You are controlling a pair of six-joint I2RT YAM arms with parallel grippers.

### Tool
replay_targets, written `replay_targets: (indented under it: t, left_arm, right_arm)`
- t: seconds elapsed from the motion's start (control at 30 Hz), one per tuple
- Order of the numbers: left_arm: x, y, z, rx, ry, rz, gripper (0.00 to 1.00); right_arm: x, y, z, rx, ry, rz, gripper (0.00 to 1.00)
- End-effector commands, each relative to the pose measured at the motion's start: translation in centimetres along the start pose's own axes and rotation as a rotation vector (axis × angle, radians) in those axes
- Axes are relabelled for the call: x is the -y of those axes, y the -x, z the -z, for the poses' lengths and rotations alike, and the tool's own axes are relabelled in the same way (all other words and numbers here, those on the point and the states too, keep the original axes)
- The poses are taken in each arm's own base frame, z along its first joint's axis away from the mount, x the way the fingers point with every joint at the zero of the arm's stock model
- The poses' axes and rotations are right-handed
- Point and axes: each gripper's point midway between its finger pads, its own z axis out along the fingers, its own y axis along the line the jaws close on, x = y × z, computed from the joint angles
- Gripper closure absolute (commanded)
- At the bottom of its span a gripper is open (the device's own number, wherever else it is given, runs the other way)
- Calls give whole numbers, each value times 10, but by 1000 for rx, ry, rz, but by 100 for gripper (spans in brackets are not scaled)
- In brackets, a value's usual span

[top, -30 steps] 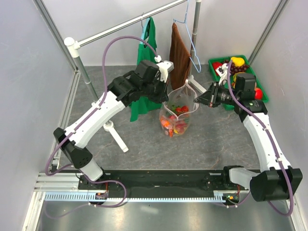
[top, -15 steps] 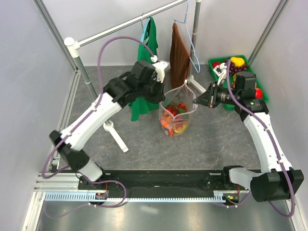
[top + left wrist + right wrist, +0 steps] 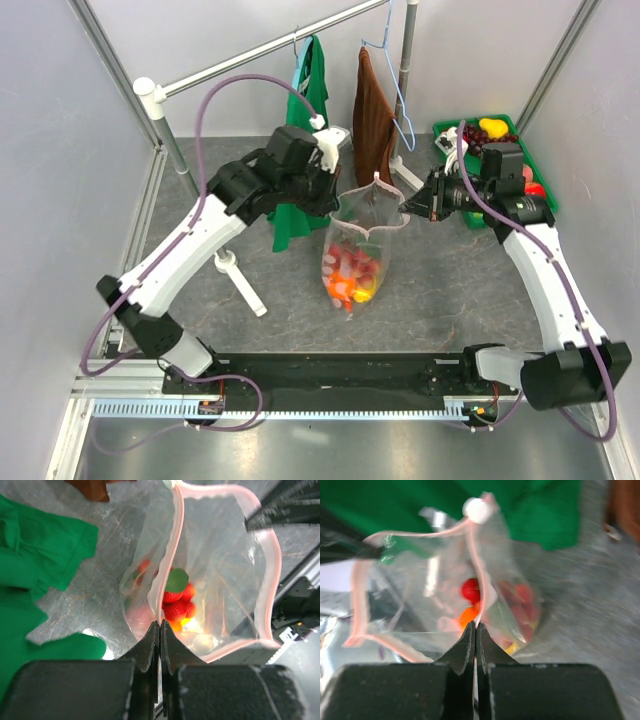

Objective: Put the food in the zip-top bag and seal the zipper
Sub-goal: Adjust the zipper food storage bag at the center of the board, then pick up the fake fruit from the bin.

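Note:
The clear zip-top bag (image 3: 360,240) hangs in the air between both arms, mouth up and gaping. Its pink zipper (image 3: 272,570) runs round the open rim. My left gripper (image 3: 338,196) is shut on the bag's left rim (image 3: 161,624). My right gripper (image 3: 405,207) is shut on the right rim (image 3: 476,625). Red, orange and yellow food (image 3: 350,280) lies in the bag's bottom, with a green leaf on a red berry (image 3: 176,595). More food (image 3: 490,128), yellow and dark purple, sits in the green tray at the back right.
A green cloth (image 3: 300,150) and a brown towel (image 3: 372,115) hang from a rail behind the bag, with a blue wire hanger (image 3: 405,120) beside them. The green tray (image 3: 450,128) stands behind my right arm. A white stand (image 3: 240,280) rises at the left.
Both grippers have barely moved, but the bag has sagged, so it hangs longer and lower in view. The left arm has shifted slightly left and up.

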Motion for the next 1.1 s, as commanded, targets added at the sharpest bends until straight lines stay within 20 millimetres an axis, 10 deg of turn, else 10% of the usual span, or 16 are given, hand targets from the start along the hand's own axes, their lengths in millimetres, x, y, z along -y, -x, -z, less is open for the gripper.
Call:
replay_targets:
  t: [0.0,0.23,0.47,0.77,1.07]
  left_arm:
    - [-1,15,-20,34,8,25,98]
    - [4,22,-35,43,-12,73,98]
    - [7,24,-36,49,-28,75,98]
    - [9,22,-36,52,-40,80,98]
    - [9,21,-42,42,-45,82,98]
  right_arm:
    - [50,11,0,-3,-174,66,89]
    - [84,61,51,123,-297,70,18]
    - [176,64,135,195,-470,94,10]
    - [346,67,163,45,-854,38,7]
    - [423,40,201,-191,-1132,51,6]
